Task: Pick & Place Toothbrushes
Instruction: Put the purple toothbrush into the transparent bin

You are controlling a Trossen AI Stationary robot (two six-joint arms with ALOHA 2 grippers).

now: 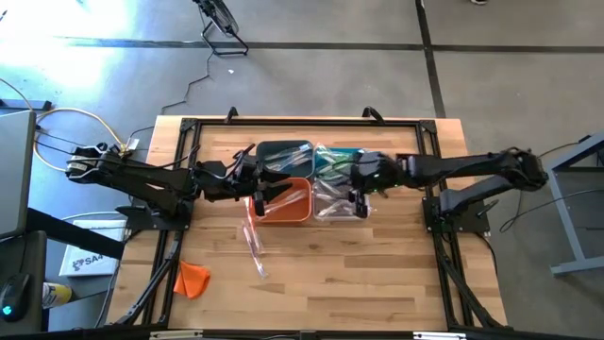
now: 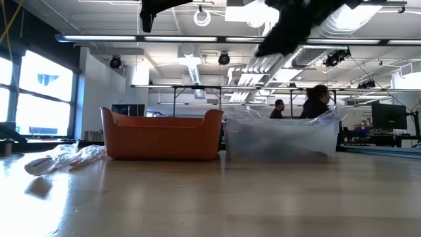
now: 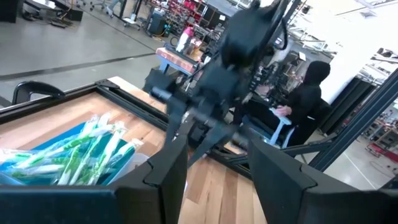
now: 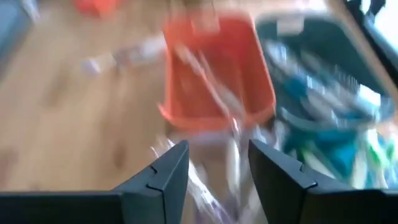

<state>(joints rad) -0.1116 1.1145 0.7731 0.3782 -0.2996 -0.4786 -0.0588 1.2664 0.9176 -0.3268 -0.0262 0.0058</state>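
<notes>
Sorting looked mostly done: toothbrushes (image 1: 332,162) filled teal bin (image 1: 330,159), some in orange bin (image 1: 283,201) and clear bin (image 1: 340,203). Few wrapped ones (image 1: 253,241) lay loose mid-worktop. Right gripper (image 1: 360,196) over clear bin, fingers apart, empty. Left gripper (image 1: 253,179) parted, empty, high above orange bin.

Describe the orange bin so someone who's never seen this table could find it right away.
On the wooden table, four bins sit clustered at the middle between the two arms. The orange bin is the near-left one, beside the clear bin and in front of the dark grey bin. It is the only orange bin.
</notes>
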